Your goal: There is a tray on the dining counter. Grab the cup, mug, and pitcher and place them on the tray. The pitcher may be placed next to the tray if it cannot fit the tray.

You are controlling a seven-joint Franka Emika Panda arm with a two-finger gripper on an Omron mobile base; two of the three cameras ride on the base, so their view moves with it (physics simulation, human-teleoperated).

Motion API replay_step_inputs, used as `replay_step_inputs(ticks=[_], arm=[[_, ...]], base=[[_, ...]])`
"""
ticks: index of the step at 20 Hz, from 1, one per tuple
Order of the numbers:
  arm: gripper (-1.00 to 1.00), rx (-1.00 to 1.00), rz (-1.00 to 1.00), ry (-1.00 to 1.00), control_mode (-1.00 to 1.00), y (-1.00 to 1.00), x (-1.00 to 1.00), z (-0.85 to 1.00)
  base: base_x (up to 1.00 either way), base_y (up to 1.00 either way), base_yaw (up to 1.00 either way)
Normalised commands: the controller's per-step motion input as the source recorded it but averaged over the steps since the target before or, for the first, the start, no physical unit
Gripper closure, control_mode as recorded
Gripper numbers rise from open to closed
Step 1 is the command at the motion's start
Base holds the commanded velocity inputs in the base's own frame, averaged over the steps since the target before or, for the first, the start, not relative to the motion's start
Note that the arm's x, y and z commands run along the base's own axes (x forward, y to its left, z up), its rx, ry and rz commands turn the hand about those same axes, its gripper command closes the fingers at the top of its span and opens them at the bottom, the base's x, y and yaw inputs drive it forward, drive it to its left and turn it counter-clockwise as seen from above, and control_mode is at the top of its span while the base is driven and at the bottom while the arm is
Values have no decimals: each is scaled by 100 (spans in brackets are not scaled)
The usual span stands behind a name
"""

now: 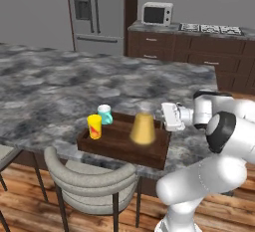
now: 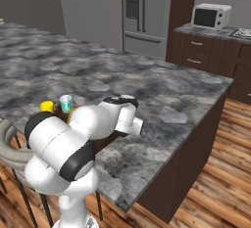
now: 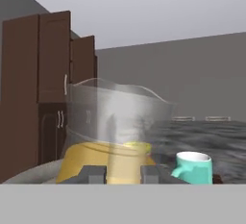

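While the claw [image 3: 123,174] is sitting right at the pitcher [image 1: 143,128], its two tips are showing narrowly parted in the hand view, close in front of the gold body; whether they are pinching it or merely standing beside it, I cannot tell.

Position: pitcher is standing upright on the tray [image 1: 119,149], toward its right end. Cup [image 1: 94,126] and mug [image 1: 105,114] are standing at the left end, well apart from the pitcher and close to each other. Tray is lying near the front edge of the table [image 1: 60,86].

Risk, as judged: if the claw is pulling away with a tip dragging on the wall, the pitcher may be tipping or sliding toward the tray rim on the right. A sideways sweep could be knocking it toward the mug. A chair [image 1: 89,176] is standing just below that edge, so anything pushed off would be falling there.

Appearance: pitcher is plain mustard-gold, tapered, wider at base, with a clear glassy upper section flaring above the gold part in the hand view. Taller than both the cup and the mug.
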Motion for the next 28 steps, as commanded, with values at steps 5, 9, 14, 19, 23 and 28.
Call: replay_step_inputs(ticks=[5,9,14,19,23,28], arm=[[100,-2,0,-4,-100,-1,29,-12],[100,-6,0,-14,-100,0,26,-27],[100,-4,1,-16,-100,9,-14,-52],[100,-13,3,-32,-100,38,-35,-63],[-100,-16,0,-24,-100,42,12,-60],[-100,-4,0,-23,-100,14,-58,-18]], base=[[0,0,0],[0,0,0],[0,0,0],[0,0,0],[0,0,0],[0,0,0]])
